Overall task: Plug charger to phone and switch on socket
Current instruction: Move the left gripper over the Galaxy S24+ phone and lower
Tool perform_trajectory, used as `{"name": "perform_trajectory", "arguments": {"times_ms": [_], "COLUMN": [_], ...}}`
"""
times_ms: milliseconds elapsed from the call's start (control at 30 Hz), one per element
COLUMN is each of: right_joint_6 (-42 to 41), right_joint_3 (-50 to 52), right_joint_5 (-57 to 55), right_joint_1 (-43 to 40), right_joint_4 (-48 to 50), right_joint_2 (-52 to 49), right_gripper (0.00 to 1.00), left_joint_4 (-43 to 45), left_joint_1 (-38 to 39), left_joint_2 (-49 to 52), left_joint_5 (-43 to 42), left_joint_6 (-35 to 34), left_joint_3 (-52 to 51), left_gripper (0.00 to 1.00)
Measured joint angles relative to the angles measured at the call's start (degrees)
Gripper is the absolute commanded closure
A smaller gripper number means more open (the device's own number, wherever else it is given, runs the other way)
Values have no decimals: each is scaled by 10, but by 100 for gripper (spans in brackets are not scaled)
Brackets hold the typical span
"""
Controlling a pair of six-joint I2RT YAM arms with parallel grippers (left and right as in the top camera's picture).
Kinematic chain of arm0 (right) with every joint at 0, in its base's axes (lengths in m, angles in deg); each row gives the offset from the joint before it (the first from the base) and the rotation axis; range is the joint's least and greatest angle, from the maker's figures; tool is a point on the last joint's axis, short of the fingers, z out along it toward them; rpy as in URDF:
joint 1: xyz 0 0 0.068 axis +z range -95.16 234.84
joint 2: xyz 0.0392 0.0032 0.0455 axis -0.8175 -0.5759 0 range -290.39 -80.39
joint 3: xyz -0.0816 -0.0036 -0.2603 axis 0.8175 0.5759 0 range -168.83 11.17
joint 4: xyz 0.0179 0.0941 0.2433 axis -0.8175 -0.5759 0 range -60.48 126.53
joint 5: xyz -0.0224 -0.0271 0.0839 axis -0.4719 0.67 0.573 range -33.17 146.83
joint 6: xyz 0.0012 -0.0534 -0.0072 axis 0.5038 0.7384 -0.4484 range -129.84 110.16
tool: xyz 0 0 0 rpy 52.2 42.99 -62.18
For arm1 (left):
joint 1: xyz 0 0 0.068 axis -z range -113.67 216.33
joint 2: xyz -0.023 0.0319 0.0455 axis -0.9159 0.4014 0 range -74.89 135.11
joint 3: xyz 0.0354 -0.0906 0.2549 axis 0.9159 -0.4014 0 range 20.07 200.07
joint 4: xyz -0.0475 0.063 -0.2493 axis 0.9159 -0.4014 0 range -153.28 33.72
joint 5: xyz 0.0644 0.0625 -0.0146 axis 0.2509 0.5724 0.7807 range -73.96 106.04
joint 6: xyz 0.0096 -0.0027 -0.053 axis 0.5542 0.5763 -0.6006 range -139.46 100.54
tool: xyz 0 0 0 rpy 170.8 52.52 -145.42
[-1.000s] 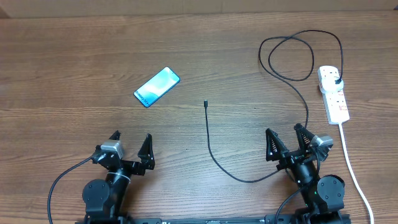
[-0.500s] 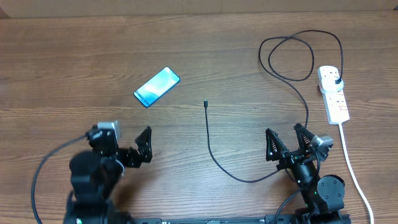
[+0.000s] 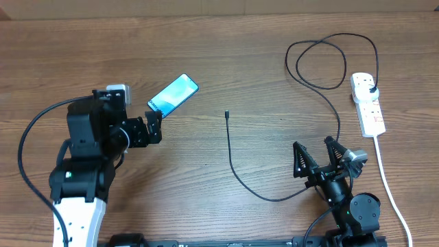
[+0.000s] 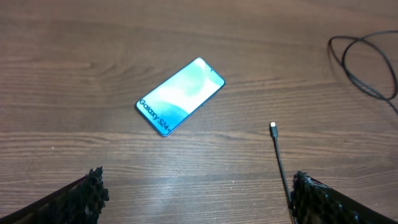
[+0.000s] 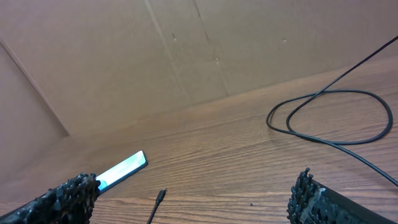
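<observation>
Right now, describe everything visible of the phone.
The phone is a slim rectangular smartphone with rounded corners and dark edges, its screen lit light blue-teal. Dark lettering reading Galaxy S24 runs along one short end. It lies flat, screen up, diagonally on the wooden table, and only the table touches it. The charger's connector tip lies apart from it, unplugged. The open left gripper hovers short of the lettered end.

Left black two-finger gripper [image 4: 199, 191]: jaws wide apart, empty; serrated black fingertips [image 4: 92, 190] at lower corners of wrist view. Left black-and-white arm [image 3: 86, 140]: raised, reaching forward, wrist pitched downward. Right black two-finger gripper [image 3: 313, 151]: jaws spread, empty, pointing forward; right arm folded low at base.
</observation>
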Motion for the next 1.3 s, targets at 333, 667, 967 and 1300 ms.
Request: {"name": "perform_trajectory", "arguments": {"times_ms": [333,667,967,1300], "right_joint_6": [0,0,0,0], "right_joint_3": [0,0,0,0], "right_joint_5": [0,0,0,0], "right_joint_1": [0,0,0,0], "right_joint_4": [0,0,0,0], "right_joint_2": [0,0,0,0], "right_gripper": [0,0,0,0], "left_joint_4": [-24,-22,-20,-35], "left_joint_1": [0,0,0,34], "left_joint_2": [49,57,73,133], "left_joint_5": [2,-7,-25,22], "left_joint_6": [0,32,93,134], "left_joint_3": [0,0,0,28], "left_gripper": [0,0,0,1]}}
